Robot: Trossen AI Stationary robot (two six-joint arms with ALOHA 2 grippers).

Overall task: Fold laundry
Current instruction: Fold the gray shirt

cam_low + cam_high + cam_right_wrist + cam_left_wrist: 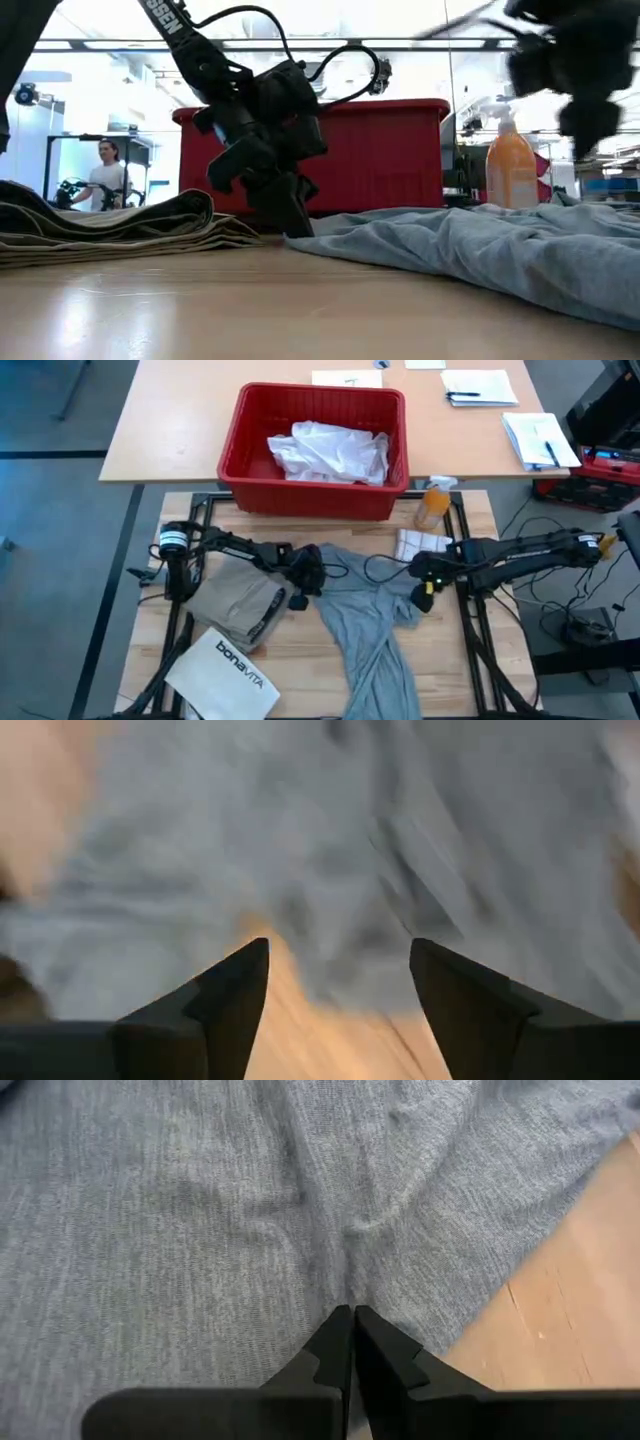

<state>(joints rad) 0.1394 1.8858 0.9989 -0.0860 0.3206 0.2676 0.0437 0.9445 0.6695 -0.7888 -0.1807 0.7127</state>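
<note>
Grey T-shirt [375, 630] lies lengthwise toward front edge; left claw [352, 1320] pinches it; right claw [340, 970] wide.

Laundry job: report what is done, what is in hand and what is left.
Done: the khaki-tan piece lies folded by the left arm. In hand: the left pincer is shut, pinching the grey T-shirt, which is spread crumpled; the right pincer hangs open over it. Left: that fold, then the white shirt in the red bin.

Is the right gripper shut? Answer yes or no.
No: the right gripper is open, a wide gap between its fingers above the grey T-shirt.
</note>
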